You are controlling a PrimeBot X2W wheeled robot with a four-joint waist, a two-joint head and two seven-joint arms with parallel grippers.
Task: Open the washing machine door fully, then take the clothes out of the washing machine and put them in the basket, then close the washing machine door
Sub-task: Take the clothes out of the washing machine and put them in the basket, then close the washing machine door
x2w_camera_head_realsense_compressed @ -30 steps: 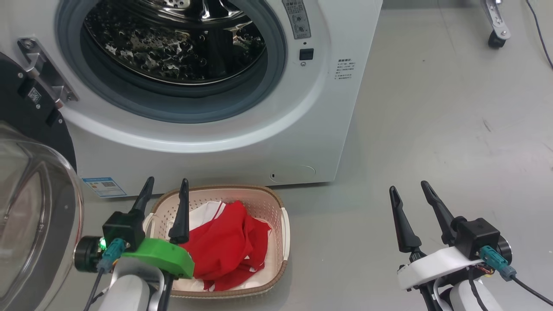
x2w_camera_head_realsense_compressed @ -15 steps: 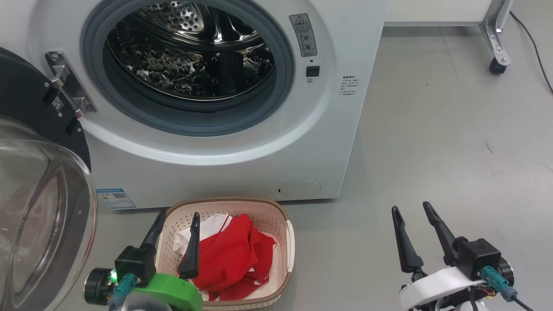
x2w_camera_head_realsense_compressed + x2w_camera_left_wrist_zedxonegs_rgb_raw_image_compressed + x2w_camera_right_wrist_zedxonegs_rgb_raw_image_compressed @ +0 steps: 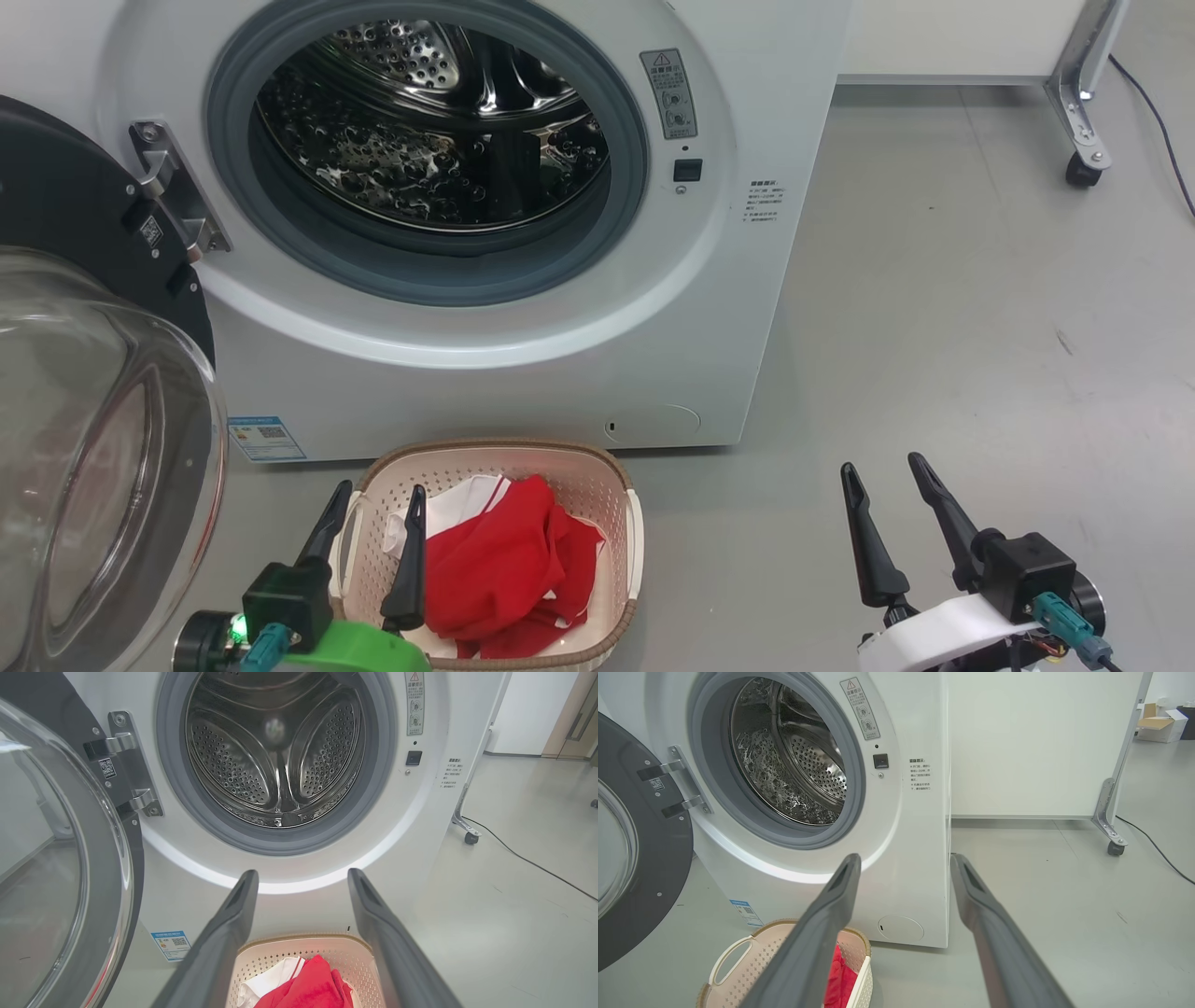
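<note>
The white washing machine (image 3: 523, 373) stands with its door (image 3: 84, 448) swung wide to the left, glass bowl toward me. Its steel drum (image 3: 439, 131) shows bare metal. On the floor in front sits the cream basket (image 3: 485, 450) holding the red and white clothes (image 3: 504, 560). My left gripper (image 3: 381, 488) hovers open over the basket's near left part, nothing between its fingers. My right gripper (image 3: 882, 464) stands open over bare floor to the right of the basket. In the left wrist view the left gripper (image 3: 302, 872) frames the basket (image 3: 299, 952), the clothes (image 3: 313, 989) and the drum (image 3: 280, 756).
A white panel on a metal leg with a castor (image 3: 1083, 173) stands behind the machine at the right. A black cable (image 3: 1158, 112) runs across the floor there. Grey floor (image 3: 980, 308) stretches to the right of the machine.
The head camera has tilted up, so the whole picture slid down and more of the drum shows. My left gripper has drawn back toward me over the basket. Both grippers stay open.
</note>
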